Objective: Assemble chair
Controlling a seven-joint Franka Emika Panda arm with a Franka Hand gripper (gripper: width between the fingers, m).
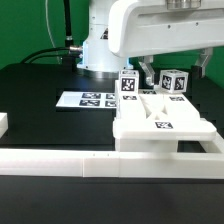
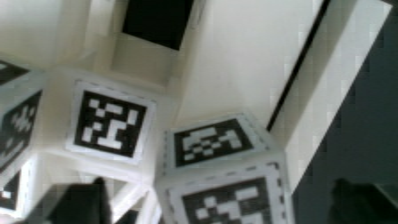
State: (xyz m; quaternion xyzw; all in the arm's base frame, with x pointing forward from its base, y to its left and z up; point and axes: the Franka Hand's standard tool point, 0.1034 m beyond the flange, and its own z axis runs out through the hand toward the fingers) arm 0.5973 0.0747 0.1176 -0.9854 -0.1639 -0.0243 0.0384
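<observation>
1. Exterior view: the Panda arm [image 1: 150, 30] fills the upper middle and upper right of the frame, wrist lowered over the chair parts.
2. The gripper [image 1: 147, 72] hangs just above the partly built chair [image 1: 160, 118]; its jaws stand wide apart and hold nothing, as far as can be seen.
3. The chair sits at centre right of the frame: a flat slotted panel with a tag on top, and two small tagged cubes at its far end, one [image 1: 128, 85] at frame centre, one [image 1: 176, 81] further right.
4. The marker board [image 1: 88, 99] lies flat on the black table [image 1: 40, 120], left of centre.
5. A long white border rail [image 1: 60, 160] crosses the lower frame, touching the chair's front edge.
6. Wrist view: tagged white chair pieces [image 2: 111, 125] fill the frame at close range; a dark fingertip [image 2: 71, 205] shows at the lower left corner. Contact cannot be told.
</observation>
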